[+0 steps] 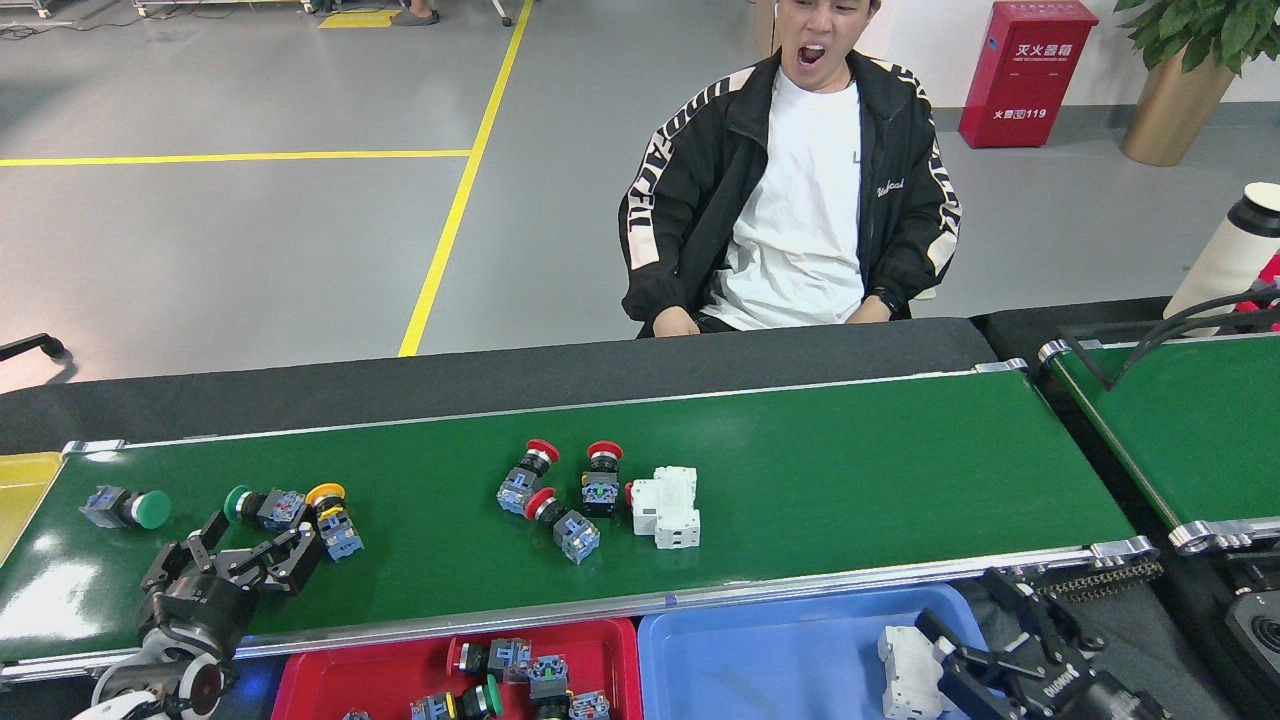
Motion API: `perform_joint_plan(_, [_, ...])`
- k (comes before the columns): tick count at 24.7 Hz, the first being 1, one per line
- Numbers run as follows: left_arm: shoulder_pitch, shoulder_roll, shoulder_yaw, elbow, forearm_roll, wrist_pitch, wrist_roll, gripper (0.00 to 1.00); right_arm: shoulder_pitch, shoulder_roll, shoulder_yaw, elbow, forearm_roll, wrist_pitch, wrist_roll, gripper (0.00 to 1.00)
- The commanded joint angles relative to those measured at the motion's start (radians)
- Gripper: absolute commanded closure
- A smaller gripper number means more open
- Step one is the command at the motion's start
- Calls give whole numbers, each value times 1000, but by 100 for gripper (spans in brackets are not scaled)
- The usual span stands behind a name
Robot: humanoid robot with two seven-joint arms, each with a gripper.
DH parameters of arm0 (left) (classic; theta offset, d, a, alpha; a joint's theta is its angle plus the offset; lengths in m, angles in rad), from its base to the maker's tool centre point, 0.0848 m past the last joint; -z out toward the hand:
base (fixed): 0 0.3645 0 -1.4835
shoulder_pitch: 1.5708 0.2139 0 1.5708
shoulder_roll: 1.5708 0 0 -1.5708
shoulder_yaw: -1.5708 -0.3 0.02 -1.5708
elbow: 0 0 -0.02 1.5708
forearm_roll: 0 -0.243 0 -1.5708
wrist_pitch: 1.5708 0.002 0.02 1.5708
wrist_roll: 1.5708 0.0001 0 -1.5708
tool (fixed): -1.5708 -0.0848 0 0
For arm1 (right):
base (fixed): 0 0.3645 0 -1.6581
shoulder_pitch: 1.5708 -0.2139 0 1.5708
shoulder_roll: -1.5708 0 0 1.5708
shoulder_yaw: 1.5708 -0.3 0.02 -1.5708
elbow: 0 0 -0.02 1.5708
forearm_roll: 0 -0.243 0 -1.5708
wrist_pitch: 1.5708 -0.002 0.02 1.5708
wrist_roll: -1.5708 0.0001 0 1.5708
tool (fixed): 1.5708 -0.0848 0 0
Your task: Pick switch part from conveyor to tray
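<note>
Black skeletal left end effector (245, 560) on white-ringed wrist, black right end effector (985, 650) with white lettering

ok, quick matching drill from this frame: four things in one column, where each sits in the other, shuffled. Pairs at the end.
Things:
1. white breaker
2. white part at the right gripper
3. green-capped switch
4. left gripper

Places:
A. over the blue tray
B. far left end of the conveyor
C. mid-belt, beside the red-capped switches
D. next to the yellow-capped switch

Pairs: 1-C, 2-A, 3-B, 4-D
</note>
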Motion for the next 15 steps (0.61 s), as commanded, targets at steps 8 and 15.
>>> perform_joint_plan(8, [-52,103,-146,84,0,22,77,82,-106,168,181,-9,288,688,-40,0])
perform_joint_plan(15, [-20,108,-126,58,48,-33,77,89,79,60,332,-135,302,802,-156,0])
